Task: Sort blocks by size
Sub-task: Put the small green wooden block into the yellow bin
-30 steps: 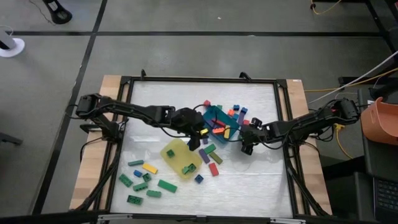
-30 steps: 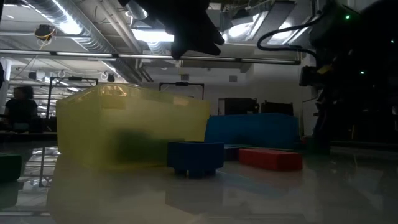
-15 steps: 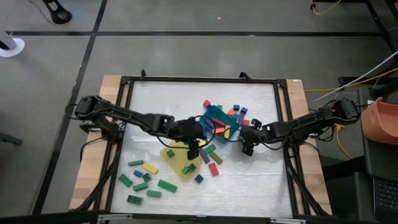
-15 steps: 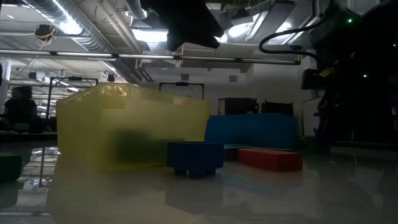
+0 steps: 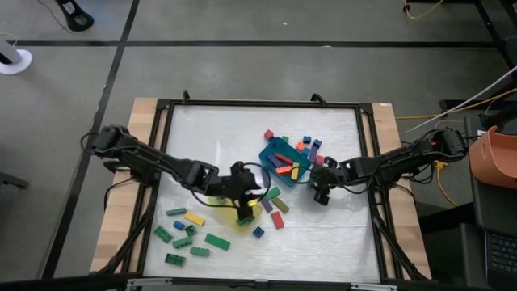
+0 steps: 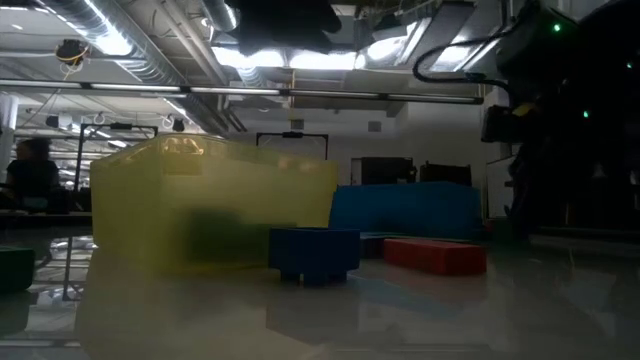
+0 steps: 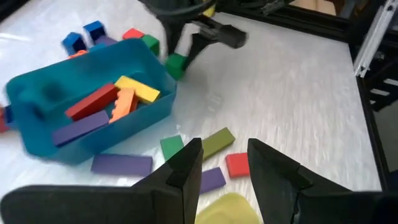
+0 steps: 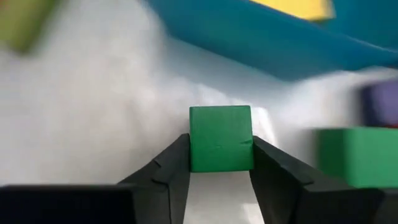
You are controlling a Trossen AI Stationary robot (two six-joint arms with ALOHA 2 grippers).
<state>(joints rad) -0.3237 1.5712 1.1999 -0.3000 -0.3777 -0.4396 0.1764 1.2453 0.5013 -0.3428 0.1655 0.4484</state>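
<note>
My right gripper point(image 5: 320, 191) stands just right of the teal-blue tray point(image 5: 272, 152), shut on a small green cube point(image 8: 221, 138). Over the yellow tray point(image 5: 220, 207), my left gripper point(image 7: 224, 155) is open with nothing between its fingers. The teal tray holds several long bars point(image 7: 102, 106). Loose blocks lie beyond it point(image 5: 308, 144), between the trays point(image 5: 275, 199) and at the near left point(image 5: 187, 230). In the low view a blue block point(image 6: 313, 253) and a red bar point(image 6: 435, 255) rest flat on the table. My right gripper pinches the green cube between its two fingers, one on each opposite side face point(image 8: 194, 146). The fingers slant down steeply from the table's right side. In the left wrist view the cube point(image 7: 176, 64) sits low at the table; whether it rests on it I cannot tell.
A black frame point(image 5: 367, 162) rims the white table. A purple bar point(image 7: 122, 163), an olive bar point(image 7: 217, 140) and a red block point(image 7: 236, 163) lie ahead of my left gripper. Bare table stretches along the far side point(image 5: 234, 129) and the near right point(image 5: 331, 234).
My left gripper has swung away from the teal tray, toward the table's near edge and a little left, and now hangs over the yellow tray. My right gripper has stayed in place beside the teal tray.
</note>
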